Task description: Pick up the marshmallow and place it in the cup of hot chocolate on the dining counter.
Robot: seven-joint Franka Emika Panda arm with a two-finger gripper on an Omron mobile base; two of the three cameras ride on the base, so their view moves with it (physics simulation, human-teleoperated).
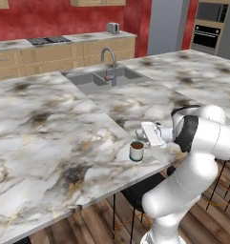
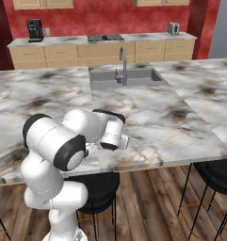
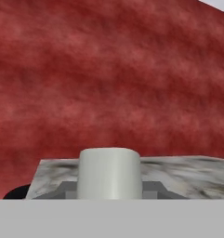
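Near counter front edge: cup of hot chocolate, upright. End effector just right of cup, above rim level. Marshmallow close before hand camera, apparently clasped; finger state cannot tell. Step: transport. Next: centre over cup, release.

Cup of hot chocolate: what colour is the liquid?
Dark brown, inside the pale cup; left base view shows it best.

No text, label, brand, number or sign can be read anywhere in these pictures: the cup of hot chocolate is plain, and the far appliances, a toaster, a coffee machine and a wall oven, show no legible markings
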